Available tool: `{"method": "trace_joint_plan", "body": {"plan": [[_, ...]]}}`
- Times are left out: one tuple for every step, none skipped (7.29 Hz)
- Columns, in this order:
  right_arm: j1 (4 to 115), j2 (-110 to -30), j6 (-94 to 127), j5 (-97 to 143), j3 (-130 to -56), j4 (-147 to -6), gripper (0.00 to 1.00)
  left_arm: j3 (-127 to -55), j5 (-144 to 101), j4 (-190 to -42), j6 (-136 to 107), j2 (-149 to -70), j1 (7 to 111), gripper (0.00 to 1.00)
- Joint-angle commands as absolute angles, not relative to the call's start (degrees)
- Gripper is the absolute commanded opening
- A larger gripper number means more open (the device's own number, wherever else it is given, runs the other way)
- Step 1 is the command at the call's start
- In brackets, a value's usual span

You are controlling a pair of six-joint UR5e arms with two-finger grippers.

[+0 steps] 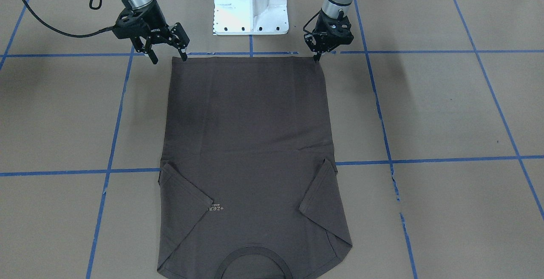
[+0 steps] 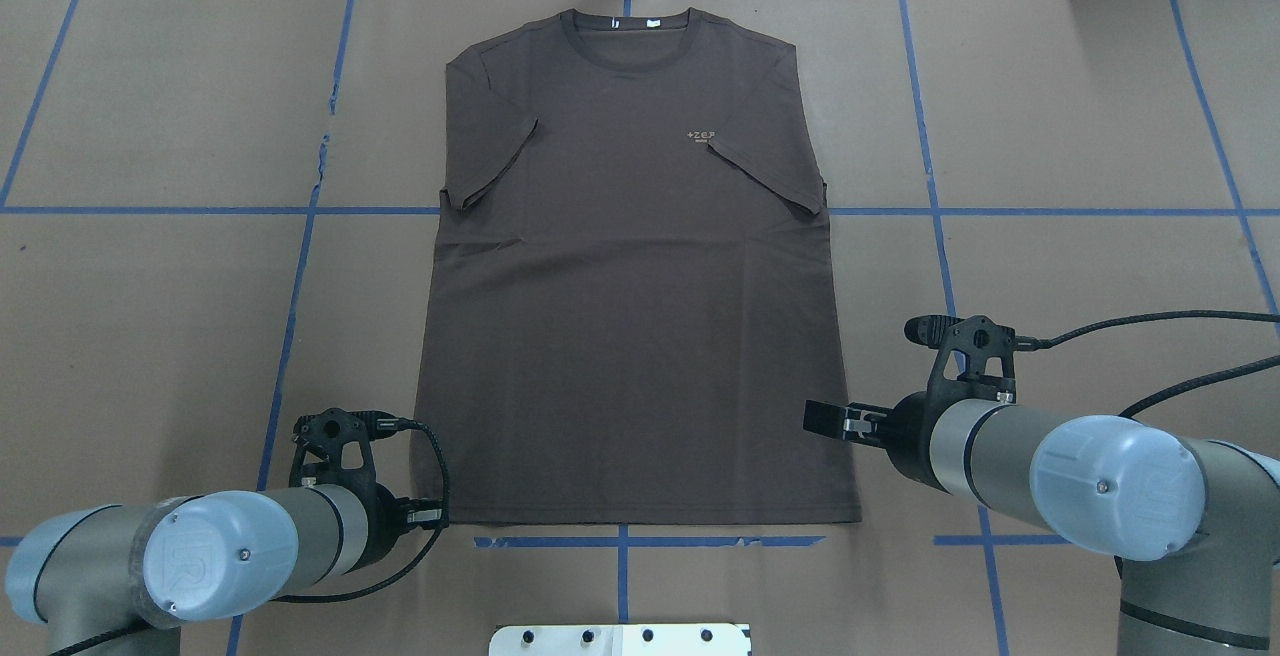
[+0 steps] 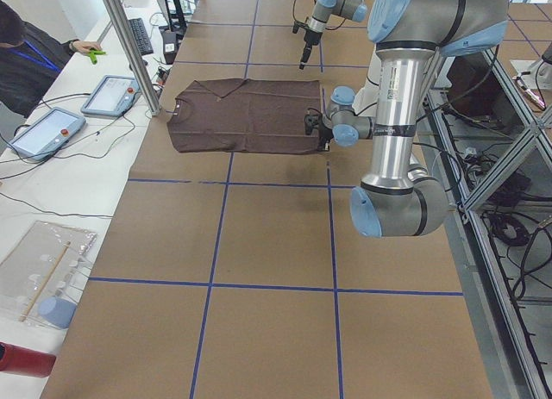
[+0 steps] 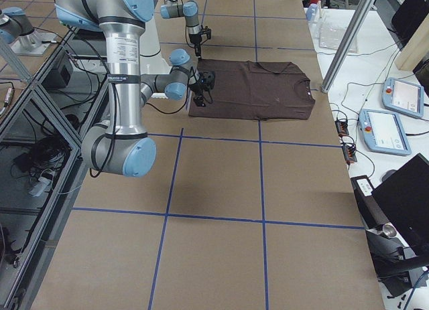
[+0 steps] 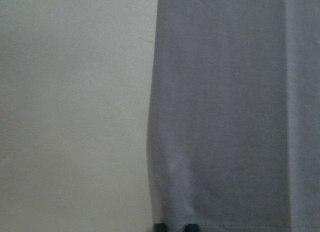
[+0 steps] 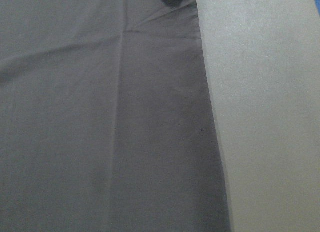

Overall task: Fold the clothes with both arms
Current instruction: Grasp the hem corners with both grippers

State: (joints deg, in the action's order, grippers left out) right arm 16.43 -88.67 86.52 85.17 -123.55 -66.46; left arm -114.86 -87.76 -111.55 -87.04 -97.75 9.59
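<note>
Fearing a lopsided lift, we see the left gripper (image 1: 316, 58) pinching the T-shirt (image 1: 250, 143) at 7 o'clock, the right gripper (image 1: 169, 60) spread apart at 5.

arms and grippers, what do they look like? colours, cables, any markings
Both the left arm and right arm are silver-grey jointed tubes with light-blue joint caps bearing an embossed logo. The left gripper and right gripper are black and two-fingered, with open linkage frames; the right one carries small white lettering. Black cables run to each wrist.
</note>
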Motion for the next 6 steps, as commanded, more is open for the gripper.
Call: {"method": "trace_joint_plan", "body": {"plan": [[16.3, -89.6, 87.1, 84.8, -123.5, -66.5, 0.81, -115.1, -87.6, -111.6, -87.0, -98.3, 9.7, 0.00], [16.3, -90.8, 89.6, 84.3, -123.5, -66.6, 0.66, -115.1, -87.6, -111.7, -87.1, -98.5, 9.6, 0.00], [16.1, -91.3, 89.7, 84.1, -123.5, -67.7, 0.47, -115.3, -87.5, -111.7, -87.2, -98.7, 9.6, 0.00], [15.5, -91.3, 89.7, 82.8, -123.5, -69.6, 0.38, -115.3, -87.4, -111.8, -87.2, -98.6, 9.7, 0.00], [15.1, -91.2, 89.7, 82.6, -123.5, -70.0, 0.39, -115.3, -87.2, -111.9, -87.3, -98.6, 9.7, 0.00], [14.3, -91.1, 89.8, 82.5, -123.4, -70.1, 0.39, -115.3, -87.2, -112.0, -87.3, -98.6, 9.7, 0.00]]}}
